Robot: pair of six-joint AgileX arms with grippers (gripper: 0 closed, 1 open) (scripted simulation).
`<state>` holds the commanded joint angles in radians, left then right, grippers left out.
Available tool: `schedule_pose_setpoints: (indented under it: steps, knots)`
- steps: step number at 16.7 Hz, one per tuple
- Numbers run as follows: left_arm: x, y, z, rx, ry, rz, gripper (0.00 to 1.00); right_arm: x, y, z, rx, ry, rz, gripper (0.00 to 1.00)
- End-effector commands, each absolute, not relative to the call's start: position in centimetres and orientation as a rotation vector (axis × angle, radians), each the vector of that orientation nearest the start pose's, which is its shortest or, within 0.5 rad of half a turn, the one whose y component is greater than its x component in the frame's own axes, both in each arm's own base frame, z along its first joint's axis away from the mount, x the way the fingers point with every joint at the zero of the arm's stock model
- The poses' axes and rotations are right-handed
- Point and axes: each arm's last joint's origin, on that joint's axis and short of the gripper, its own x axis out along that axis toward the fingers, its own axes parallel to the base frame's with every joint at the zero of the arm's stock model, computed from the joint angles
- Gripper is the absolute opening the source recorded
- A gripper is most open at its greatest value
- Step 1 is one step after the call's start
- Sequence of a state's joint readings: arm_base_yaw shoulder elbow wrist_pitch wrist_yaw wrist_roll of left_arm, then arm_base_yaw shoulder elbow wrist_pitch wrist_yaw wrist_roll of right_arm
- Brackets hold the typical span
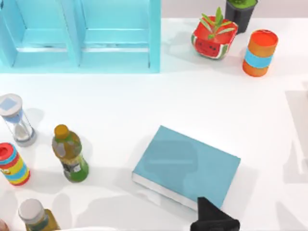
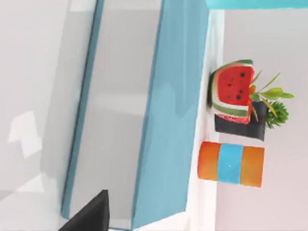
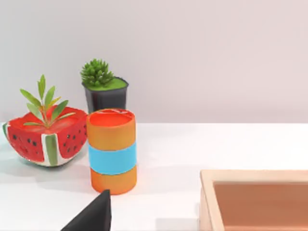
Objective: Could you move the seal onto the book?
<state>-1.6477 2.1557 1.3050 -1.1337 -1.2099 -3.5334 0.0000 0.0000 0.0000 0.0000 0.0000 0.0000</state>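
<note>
The book (image 1: pixel 185 166), teal-blue with white page edges, lies flat at the middle front of the table and runs close past the camera in the left wrist view (image 2: pixel 168 120). A black part of my left gripper (image 1: pixel 211 216) sits at the book's front right corner. A tan-brown, wood-like open box with a darker inside shows close up in the right wrist view, beside a black part of my right gripper (image 3: pixel 96 214). I cannot tell whether the seal is held.
A turquoise shelf unit (image 1: pixel 79 33) stands at the back left. At the back right are a watermelon planter (image 1: pixel 214 38), a black plant pot (image 1: pixel 240 14) and an orange cylinder (image 1: pixel 260 53). An hourglass (image 1: pixel 17 120), bottles (image 1: pixel 70 154) and a striped can (image 1: pixel 13 163) crowd the left front.
</note>
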Motion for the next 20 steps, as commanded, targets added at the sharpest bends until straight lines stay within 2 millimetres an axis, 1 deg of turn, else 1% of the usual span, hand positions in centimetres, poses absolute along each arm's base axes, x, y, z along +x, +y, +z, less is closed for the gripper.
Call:
schedule_pose_setpoints:
  steps: [3,6,11,14,16,18,20]
  knots:
    - [-0.7,-34.2,10.8,-1.513,0.163,0.305,1.0,10.6,-0.1,16.0,0.0,0.0,0.0,1.0]
    - [-1.3,-34.0,11.3,-1.52,0.134,0.296,1.0,10.6,-0.1,16.0,0.0,0.0,0.0,1.0]
    - [-1.4,-33.9,11.5,-1.523,0.127,0.294,1.0,10.6,-0.1,16.0,0.0,0.0,0.0,1.0]
    - [-1.1,-33.9,11.7,-1.526,0.127,0.306,1.0,10.6,-0.1,16.0,0.0,0.0,0.0,1.0]
    - [-0.7,-33.6,12.7,-1.536,0.143,0.347,1.0,10.6,-0.1,16.0,0.0,0.0,0.0,1.0]
    - [0.0,-33.1,14.5,-1.551,0.183,0.419,1.0,10.6,-0.1,16.0,0.0,0.0,0.0,1.0]
    - [1.2,-32.1,16.8,-1.561,0.251,0.505,1.0,10.6,-0.1,16.0,0.0,0.0,0.0,1.0]
